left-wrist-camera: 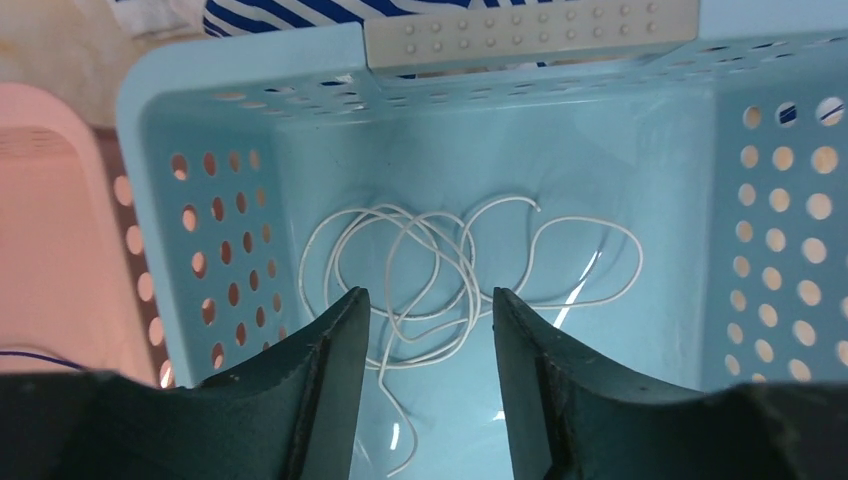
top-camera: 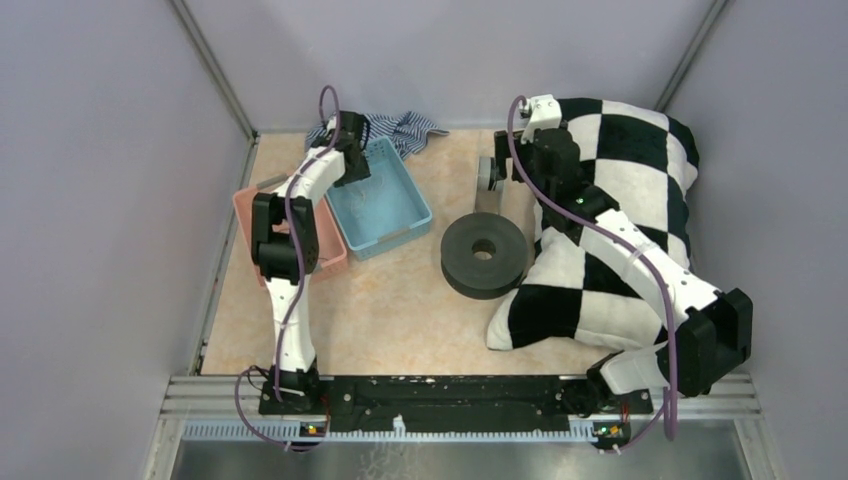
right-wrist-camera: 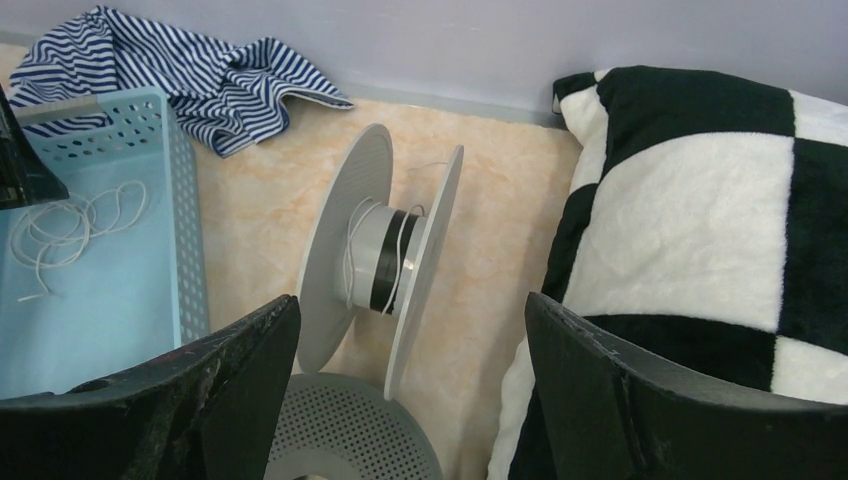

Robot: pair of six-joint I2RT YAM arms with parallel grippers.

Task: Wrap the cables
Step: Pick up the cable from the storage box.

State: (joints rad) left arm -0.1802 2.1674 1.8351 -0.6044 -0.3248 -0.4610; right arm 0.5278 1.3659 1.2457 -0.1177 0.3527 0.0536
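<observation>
Firstly, containers. Blue basket [top-camera: 380, 205]: perforated walls, stood far left on the table [top-camera: 400, 310]. It held one white cable [left-wrist-camera: 440, 270], a thin cord lying in loose overlapping loops on the basket floor with one free end trailing toward the near side. Nothing else showed inside.

Pink basket [top-camera: 245, 205]: stood just left of the blue basket, side against side. The left arm covered most of it, so its contents could not be told.

Spool [right-wrist-camera: 385, 260]: grey, two wide flanges, stood on its rims at far centre, between the blue basket and the pillow [top-camera: 620, 130]. A few turns of white cord sat on its hub beside a dark band. Whether that band was a black cable could not be told.

Left gripper [left-wrist-camera: 428, 300]: reached down into the blue basket over the cable. Its jaws stood apart, with several loops showing in the gap between them and nothing clamped.

Right gripper [right-wrist-camera: 410, 310]: hung near the spool on its near side, pointing at it. Jaws were spread wide and held nothing.

Other items. Pillow: black-and-white checked, along the right side under the right arm. Disc [top-camera: 484, 255]: black, round, with a centre hole, lay flat at centre, touching the pillow's left edge. Cloth [top-camera: 400, 128]: blue-and-white striped, crumpled against the far wall behind the blue basket.
</observation>
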